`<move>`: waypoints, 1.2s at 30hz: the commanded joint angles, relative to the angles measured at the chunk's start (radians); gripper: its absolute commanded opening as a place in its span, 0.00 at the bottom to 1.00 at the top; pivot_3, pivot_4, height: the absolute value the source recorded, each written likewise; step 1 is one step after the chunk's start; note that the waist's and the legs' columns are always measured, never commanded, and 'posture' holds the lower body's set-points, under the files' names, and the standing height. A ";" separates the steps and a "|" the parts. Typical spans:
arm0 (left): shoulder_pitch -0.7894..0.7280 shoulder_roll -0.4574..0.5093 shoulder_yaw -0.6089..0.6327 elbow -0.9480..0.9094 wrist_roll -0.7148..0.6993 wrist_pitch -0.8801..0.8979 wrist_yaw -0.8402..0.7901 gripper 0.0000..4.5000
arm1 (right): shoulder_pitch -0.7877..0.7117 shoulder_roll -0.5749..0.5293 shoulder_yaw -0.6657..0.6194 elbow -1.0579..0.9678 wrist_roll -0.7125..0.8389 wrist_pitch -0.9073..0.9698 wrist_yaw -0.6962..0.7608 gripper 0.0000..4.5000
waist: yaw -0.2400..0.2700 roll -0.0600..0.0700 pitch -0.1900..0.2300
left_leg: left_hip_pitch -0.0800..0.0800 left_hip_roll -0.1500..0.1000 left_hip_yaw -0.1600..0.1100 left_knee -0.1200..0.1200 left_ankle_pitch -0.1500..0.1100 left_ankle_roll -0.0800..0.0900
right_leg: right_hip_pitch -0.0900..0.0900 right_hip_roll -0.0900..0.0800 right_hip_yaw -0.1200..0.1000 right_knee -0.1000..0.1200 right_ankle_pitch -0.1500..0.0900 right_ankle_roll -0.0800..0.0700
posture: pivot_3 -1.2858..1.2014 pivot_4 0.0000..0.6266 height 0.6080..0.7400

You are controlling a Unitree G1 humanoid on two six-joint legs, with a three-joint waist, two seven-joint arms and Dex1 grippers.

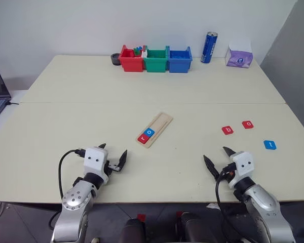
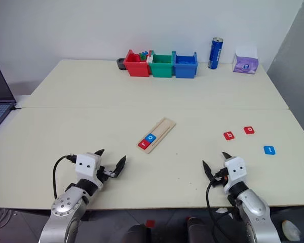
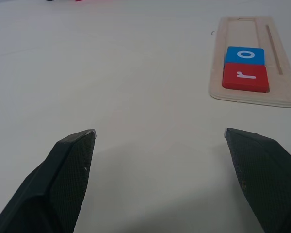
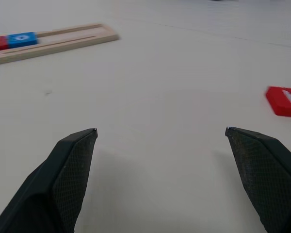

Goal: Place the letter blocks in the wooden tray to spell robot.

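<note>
Both tools hang near the tabletop's near edge, the left tool and the right tool, each with jaws apart and empty. The wooden tray lies slanted mid-tabletop, holding the red r and blue o at its near end. The red b, red o and blue t wait toward the right edge. Taking the o before the b would likely misspell the word, and the thin tiles may slip from a pinch.

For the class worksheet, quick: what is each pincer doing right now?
Left pincer: open, holding nothing, above the table.
Right pincer: open, holding nothing.
</note>
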 commanded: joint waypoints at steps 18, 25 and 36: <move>-0.308 -0.003 -0.190 0.099 0.055 0.217 -0.043 1.00 | -0.005 -0.155 0.009 -0.170 0.126 0.100 0.186 1.00 | 0.001 -0.001 0.001 | -0.001 0.000 -0.001 0.000 0.000 0.000 | 0.001 0.000 -0.001 -0.001 0.000 0.000 | 0.52 0.24 1.00; -0.382 -0.021 -0.194 0.166 0.070 0.267 -0.018 1.00 | 0.008 -0.221 -0.008 -0.229 0.206 0.151 0.264 1.00 | 0.001 -0.002 0.001 | -0.001 0.000 -0.001 0.000 0.000 0.000 | 0.000 0.001 -0.001 -0.001 0.000 0.000 | 0.52 0.24 1.00; -0.409 -0.040 -0.197 0.164 0.048 0.379 -0.024 1.00 | -0.125 -0.312 -0.035 -0.306 0.320 0.277 0.292 1.00 | 0.002 -0.002 0.001 | 0.001 -0.001 -0.002 0.001 0.000 0.000 | 0.005 0.000 -0.003 -0.002 0.000 0.000 | 0.52 0.24 1.00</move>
